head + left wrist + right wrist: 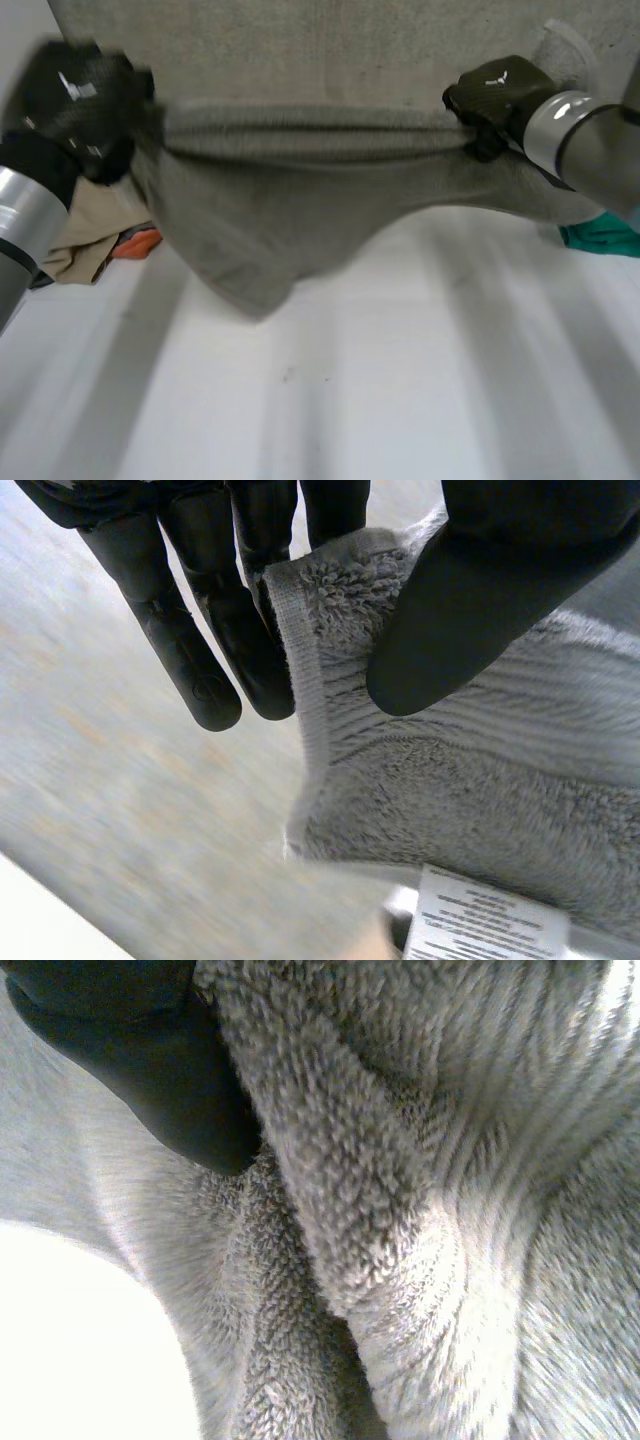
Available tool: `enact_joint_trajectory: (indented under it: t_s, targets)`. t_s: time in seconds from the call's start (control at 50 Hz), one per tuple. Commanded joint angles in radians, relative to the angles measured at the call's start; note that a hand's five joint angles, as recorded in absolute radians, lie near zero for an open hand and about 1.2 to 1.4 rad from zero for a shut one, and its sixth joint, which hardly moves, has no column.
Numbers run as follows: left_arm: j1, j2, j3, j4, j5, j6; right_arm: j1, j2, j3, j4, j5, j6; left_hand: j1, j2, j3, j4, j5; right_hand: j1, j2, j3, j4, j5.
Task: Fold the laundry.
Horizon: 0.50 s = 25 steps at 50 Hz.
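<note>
A grey towel (pixel 330 190) hangs stretched between both hands above the white table (pixel 380 380), its lower part sagging toward the tabletop. My left hand (pixel 80 100) holds the towel's left end; in the left wrist view its thumb (pixel 470 610) pinches the hemmed corner of the towel (pixel 420 780) against the fingers (pixel 200 640), with a white care label (pixel 480 920) just below. My right hand (pixel 495 95) grips the right end, where the cloth bunches; in the right wrist view its thumb (pixel 140 1060) presses into a thick fold of the towel (pixel 400 1210).
A heap of laundry lies at the table's left under my left arm: a beige piece (pixel 85 235) and an orange one (pixel 135 243). A teal cloth (pixel 600 235) lies at the right edge. The towel's own grey end, with its pale hem, shows behind my right hand.
</note>
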Motion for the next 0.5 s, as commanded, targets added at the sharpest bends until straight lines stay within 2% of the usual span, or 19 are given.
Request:
enact_joint_trajectory:
  t_s: [0.02,0.1,0.16,0.26,0.34,0.36,0.46,0.5]
  targets:
    - [0.006,-0.255,-0.020,-0.100,0.085,0.003,0.013,-0.062,0.086,0.177,-0.024,-0.039,0.267,0.196,0.203,0.196,0.226,0.293,0.219,0.210,0.199,0.245]
    - [-0.006,-0.429,0.046,-0.096,0.074,0.006,0.013,-0.042,0.132,0.205,-0.010,-0.070,0.267,0.196,0.203,0.196,0.226,0.293,0.219,0.210,0.199,0.245]
    - [-0.008,-0.545,0.164,-0.068,0.039,0.006,0.010,0.026,0.135,0.200,-0.004,-0.123,0.267,0.196,0.203,0.196,0.226,0.293,0.219,0.210,0.199,0.245]
    - [-0.044,-0.658,0.417,-0.016,-0.002,0.005,-0.001,0.127,-0.004,0.141,0.036,-0.128,0.267,0.196,0.203,0.196,0.226,0.293,0.219,0.210,0.199,0.245]
    - [-0.069,-0.689,0.633,0.097,-0.005,-0.008,0.008,0.190,-0.191,-0.031,0.110,-0.074,0.267,0.196,0.203,0.196,0.226,0.293,0.219,0.210,0.199,0.245]
    - [-0.072,-0.689,0.666,0.134,-0.008,-0.009,0.010,0.192,-0.238,-0.135,0.126,-0.055,0.267,0.196,0.203,0.196,0.226,0.293,0.219,0.210,0.199,0.245]
    - [-0.080,-0.654,0.727,0.459,-0.059,-0.057,0.002,0.173,-0.237,-0.467,0.130,-0.001,0.267,0.196,0.203,0.196,0.226,0.293,0.219,0.210,0.199,0.245]
    - [-0.083,-0.626,0.721,0.533,-0.079,-0.083,0.004,0.159,-0.213,-0.550,0.131,0.012,0.267,0.196,0.203,0.196,0.226,0.293,0.219,0.210,0.199,0.245]
